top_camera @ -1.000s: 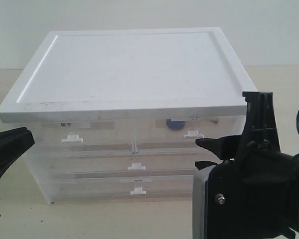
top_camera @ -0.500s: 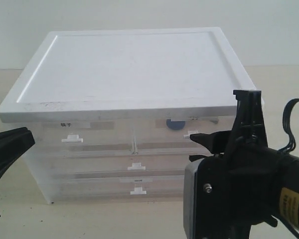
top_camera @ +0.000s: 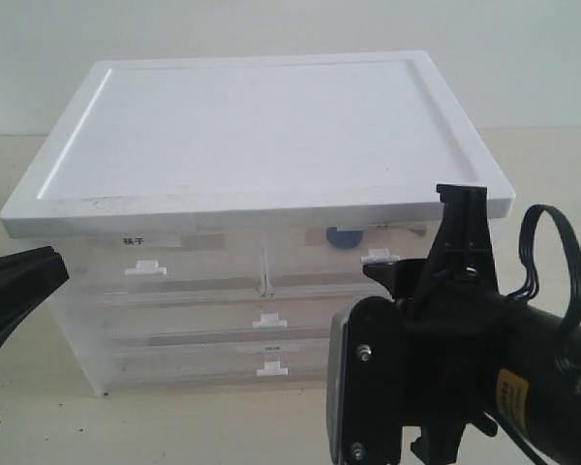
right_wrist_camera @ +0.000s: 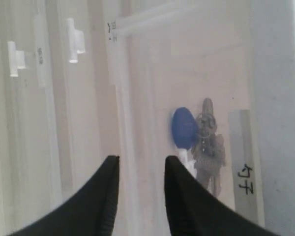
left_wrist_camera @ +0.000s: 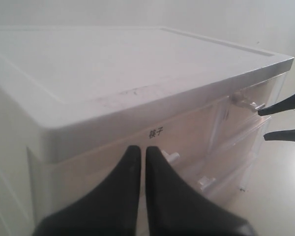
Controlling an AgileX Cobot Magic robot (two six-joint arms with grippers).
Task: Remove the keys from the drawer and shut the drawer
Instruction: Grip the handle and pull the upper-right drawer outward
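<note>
The keys [right_wrist_camera: 208, 147] with a blue oval fob [right_wrist_camera: 183, 128] lie inside the top right half-width drawer [top_camera: 305, 260], seen through its clear front. The drawer looks pushed in. In the exterior view only the fob [top_camera: 344, 237] shows. My right gripper [top_camera: 373, 279] hovers just in front of the drawer's white tab handle [top_camera: 379, 257], open, nothing between its fingers [right_wrist_camera: 141, 160]. In the right wrist view the handle [right_wrist_camera: 186, 158] peeks out beside one finger. My left gripper [left_wrist_camera: 139, 149] is shut and empty, off the cabinet's left front corner [top_camera: 56, 273].
The drawer cabinet has a white lid [top_camera: 261, 126]. Left of the keys' drawer is a half-width drawer with a black-character label [top_camera: 134, 240]. Two full-width drawers [top_camera: 268, 320] lie below. The cabinet stands on a beige tabletop [top_camera: 194, 426].
My right arm has moved left and closer to the cabinet, bringing its fingertips up to the top right drawer's handle. The left gripper has stayed put.
</note>
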